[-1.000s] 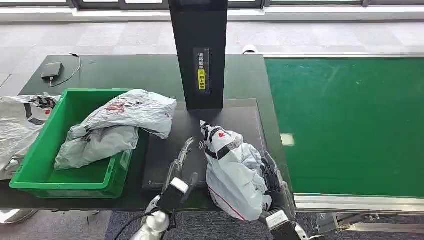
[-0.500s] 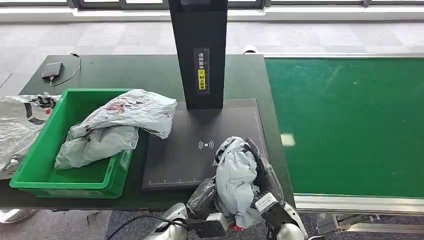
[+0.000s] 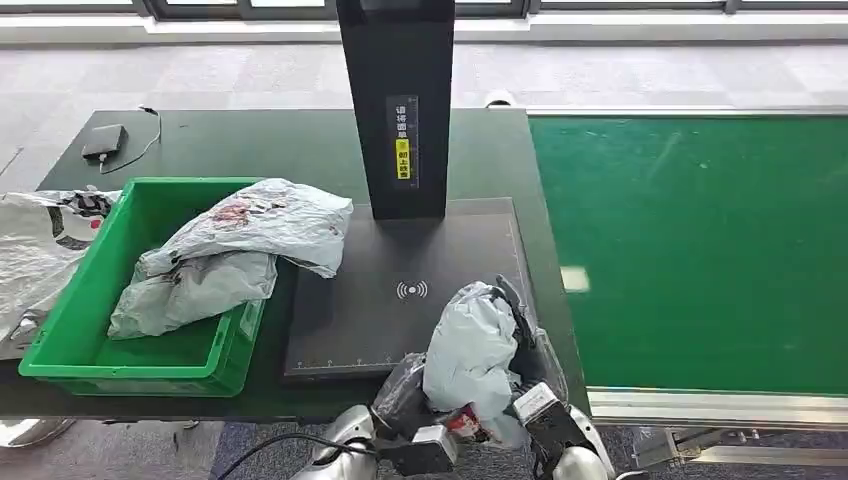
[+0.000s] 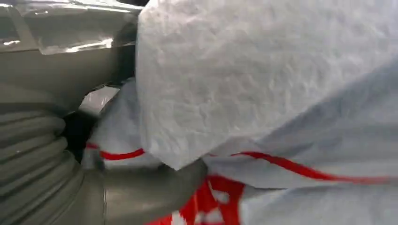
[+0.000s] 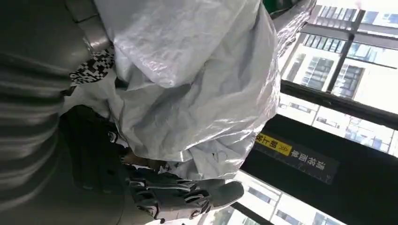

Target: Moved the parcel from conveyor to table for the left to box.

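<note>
At the table's (image 3: 250,140) near edge, the parcel (image 3: 468,352) stands upright.

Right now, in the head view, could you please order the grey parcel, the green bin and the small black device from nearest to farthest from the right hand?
1. Grey parcel, against the right hand.
2. Green bin, left side.
3. Small black device, far left corner.

Ahead of me a pale grey tiled floor (image 3: 250,75) runs to a low band of dark-framed windows (image 3: 600,6), daylight washing over it. A dark green tabletop (image 3: 250,145) carries a tall black upright column (image 3: 397,105). Grey carpet (image 3: 240,440) lies beneath the table's near edge
</note>
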